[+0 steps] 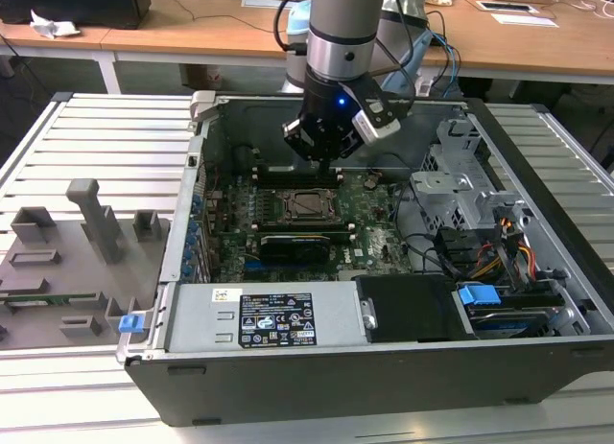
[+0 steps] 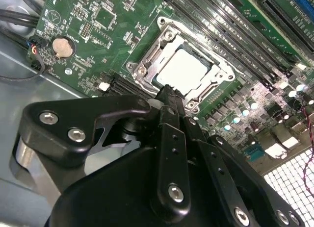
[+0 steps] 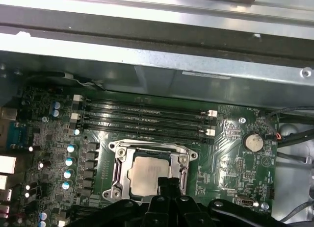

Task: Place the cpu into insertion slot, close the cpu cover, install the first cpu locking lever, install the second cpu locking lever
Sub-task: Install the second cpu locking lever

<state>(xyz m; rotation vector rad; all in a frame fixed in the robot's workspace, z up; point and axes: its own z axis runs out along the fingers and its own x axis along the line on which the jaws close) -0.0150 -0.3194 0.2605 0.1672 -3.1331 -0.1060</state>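
Open grey computer case (image 1: 537, 175) on slatted bench: silvery square cpu (image 2: 184, 67) seated in grey-rimmed insertion slot (image 3: 120, 173), silvery cover frame (image 2: 147, 65) down; black gripper (image 2: 169, 92) fingers pressed together, empty, at socket edge. Likely lever step 1; needs precise hooking.

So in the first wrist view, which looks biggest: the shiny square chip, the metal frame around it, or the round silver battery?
Largest to smallest as they look in the first wrist view:
1. the cpu cover, the frame around the chip
2. the cpu, partly hidden by the gripper
3. the round battery, clearly smallest
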